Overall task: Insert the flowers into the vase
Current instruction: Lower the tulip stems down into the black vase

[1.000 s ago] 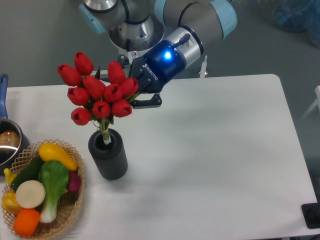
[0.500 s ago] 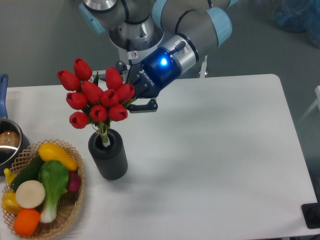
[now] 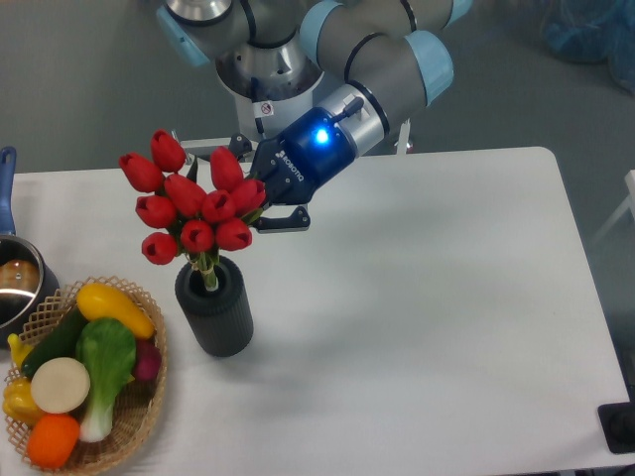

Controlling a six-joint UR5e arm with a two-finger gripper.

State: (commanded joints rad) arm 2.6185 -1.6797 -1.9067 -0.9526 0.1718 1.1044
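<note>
The flowers (image 3: 190, 201), a bunch of red tulip heads on green stems, stand upright with the stem ends inside the mouth of the vase (image 3: 217, 312). That vase is a dark grey ribbed cylinder on the left part of the white table. My gripper (image 3: 250, 190) comes in from the upper right, level with the heads, and is shut on the flowers. Its lower finger (image 3: 285, 220) shows beside the bunch, while the fingertips are hidden behind the red heads.
A wicker basket (image 3: 145, 414) full of vegetables sits at the front left, close to the vase. A metal pot (image 3: 16, 284) with a blue handle (image 3: 7, 165) stands at the left edge. The robot's base rises behind the table's back edge.
The gripper has shifted slightly left and down with the bunch. The stems have sunk a little deeper into the vase's mouth.
</note>
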